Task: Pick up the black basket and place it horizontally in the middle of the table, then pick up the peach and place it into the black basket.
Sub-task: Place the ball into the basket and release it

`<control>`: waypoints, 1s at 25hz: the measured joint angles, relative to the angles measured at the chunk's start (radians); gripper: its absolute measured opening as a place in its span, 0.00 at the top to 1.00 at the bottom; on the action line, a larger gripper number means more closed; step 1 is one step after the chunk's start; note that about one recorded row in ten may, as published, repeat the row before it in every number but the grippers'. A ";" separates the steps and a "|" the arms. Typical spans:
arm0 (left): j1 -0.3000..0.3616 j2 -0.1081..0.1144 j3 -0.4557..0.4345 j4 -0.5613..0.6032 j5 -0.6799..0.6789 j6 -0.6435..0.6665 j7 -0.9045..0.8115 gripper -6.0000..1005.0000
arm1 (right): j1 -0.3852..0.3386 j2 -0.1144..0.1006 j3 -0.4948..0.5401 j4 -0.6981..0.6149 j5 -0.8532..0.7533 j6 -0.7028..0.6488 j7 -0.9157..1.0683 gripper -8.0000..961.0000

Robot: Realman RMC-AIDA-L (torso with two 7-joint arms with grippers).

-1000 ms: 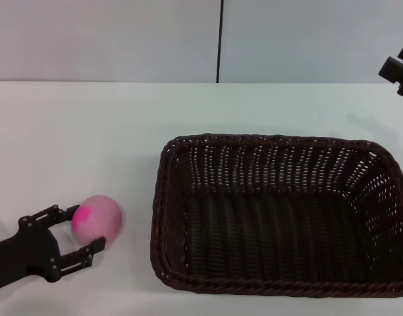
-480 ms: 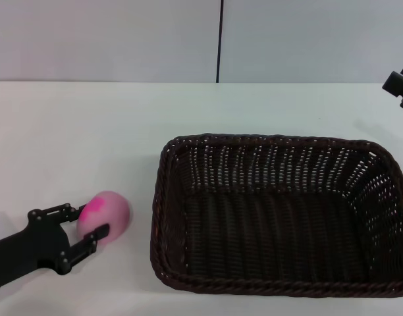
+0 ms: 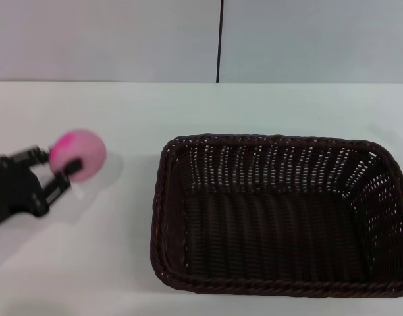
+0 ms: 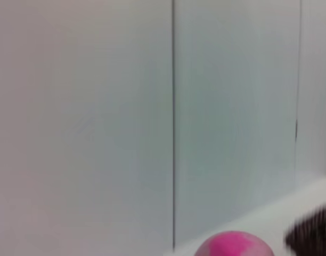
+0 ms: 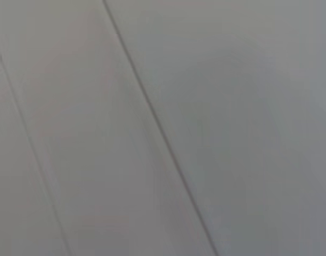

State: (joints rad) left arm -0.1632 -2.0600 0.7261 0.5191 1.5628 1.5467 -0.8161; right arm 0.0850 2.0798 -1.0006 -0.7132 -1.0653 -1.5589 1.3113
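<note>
Head view: my left gripper [image 3: 62, 164] has its fingers closed around the peach [image 3: 78, 153], lifted off the table [image 3: 122, 112] at the left, well apart from the black basket [image 3: 280, 214]. I'd carry it high enough to clear the braided rim, then lower over the basket's middle. Open tabletop lies between them; the right arm is out of sight.
</note>
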 joint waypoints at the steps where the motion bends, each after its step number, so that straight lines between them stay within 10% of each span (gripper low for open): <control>1: -0.005 0.000 -0.010 0.012 -0.008 0.022 -0.015 0.65 | 0.001 0.000 0.004 0.028 0.021 -0.015 -0.021 0.27; 11: -0.101 -0.014 0.036 0.043 -0.022 0.254 -0.062 0.72 | -0.001 -0.003 0.038 0.105 0.038 -0.093 -0.043 0.27; 25: -0.162 -0.019 0.530 -0.096 -0.315 0.133 0.025 0.70 | 0.010 -0.001 0.065 0.146 0.048 -0.141 -0.046 0.27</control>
State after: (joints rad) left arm -0.3253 -2.0785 1.2564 0.4233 1.2473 1.6793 -0.7910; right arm 0.0953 2.0787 -0.9359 -0.5671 -1.0173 -1.6995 1.2658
